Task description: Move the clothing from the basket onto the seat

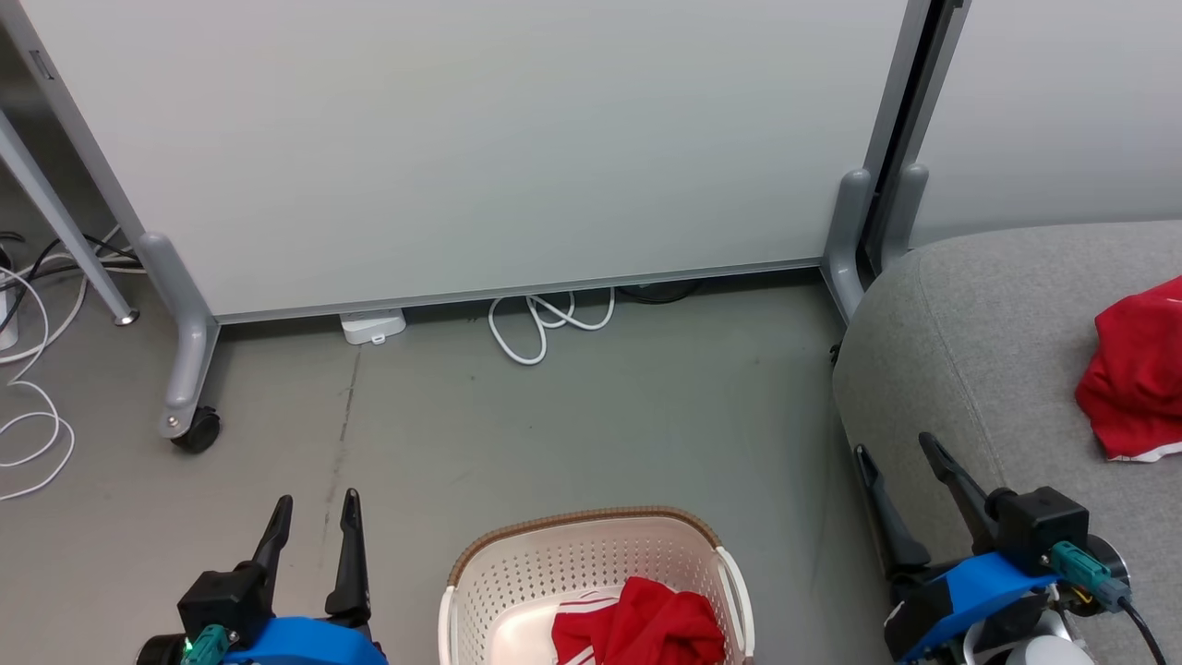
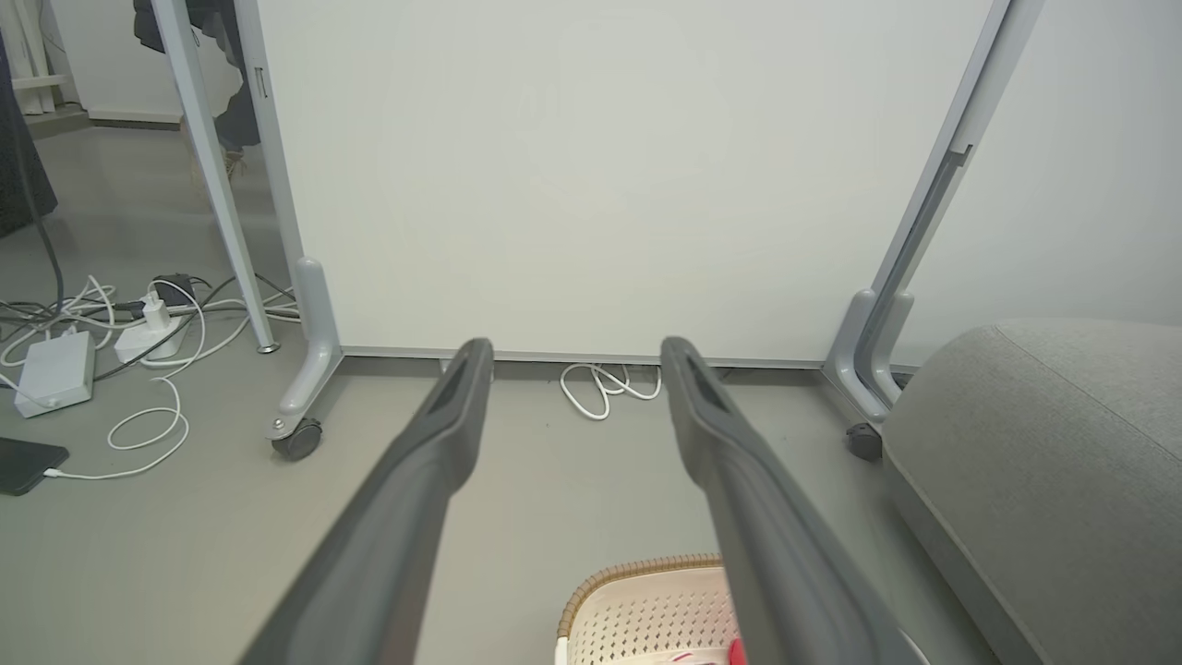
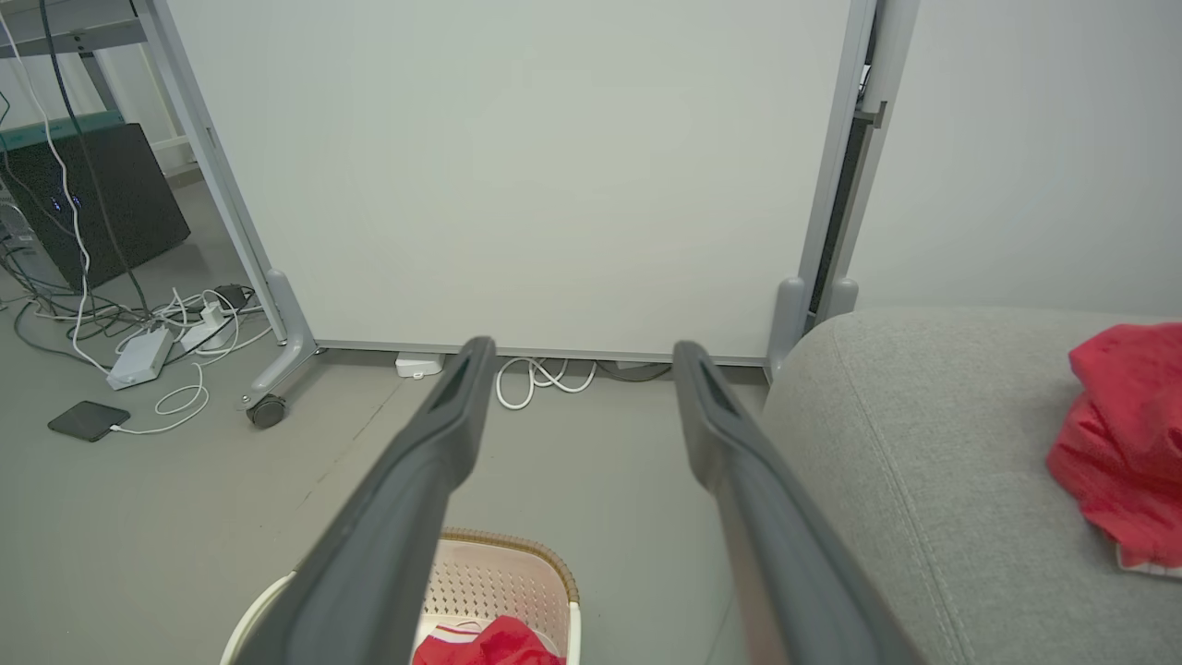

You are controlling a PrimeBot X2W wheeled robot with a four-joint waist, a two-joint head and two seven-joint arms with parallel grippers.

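Big grey seat [image 1: 970, 314] sits right of the basket [image 1: 554, 573], with one red garment [image 1: 1140, 369] lying on it. Second red garment [image 1: 656, 623] is inside the basket. Left jaws and right jaws flank the basket, wide open, gripping nothing.

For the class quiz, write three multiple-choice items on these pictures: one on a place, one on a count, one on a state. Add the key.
1. Where does the red garment outside the basket lie? A on the floor; B on the grey seat; C on the basket's rim.
2. How many red garments show in the head view? A one; B two; C three.
3. How do the left hand and right hand stand? A both open, empty; B both shut on cloth; C one open, one shut.

Key: 1 B, it rests on the cushion. 2 B, one lies on the seat and there is a garment in the basket. 3 A, each hand's fingers are spread with nothing between them.
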